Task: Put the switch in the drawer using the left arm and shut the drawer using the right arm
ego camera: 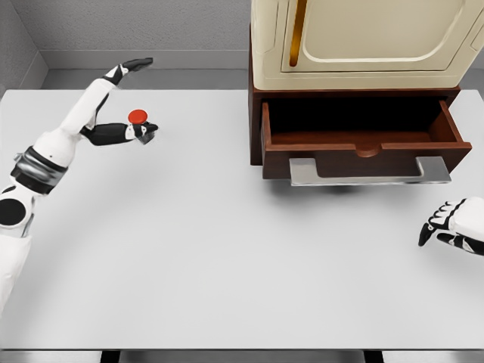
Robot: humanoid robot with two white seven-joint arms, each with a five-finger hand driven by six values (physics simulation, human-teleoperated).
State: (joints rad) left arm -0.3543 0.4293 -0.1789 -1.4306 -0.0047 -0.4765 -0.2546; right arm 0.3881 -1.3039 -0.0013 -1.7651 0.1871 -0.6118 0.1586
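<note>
The switch (140, 122), a small grey box with a round red button on top, is at the far left of the white table (227, 265), beside my open left hand (128, 134). The dark fingers are spread open. The brown drawer (363, 140) stands pulled out at the upper right, its inside bare, with a grey handle (370, 174) along its front. The switch lies well to the left of the drawer. My right hand (452, 227) rests low at the right edge, below the drawer's front, fingers relaxed and holding nothing.
The drawer belongs to a dark brown cabinet (255, 121) carrying a cream appliance (363, 38) with a rounded door. A grey wall runs behind the table. My left hand (128, 66) pokes up toward the far table edge.
</note>
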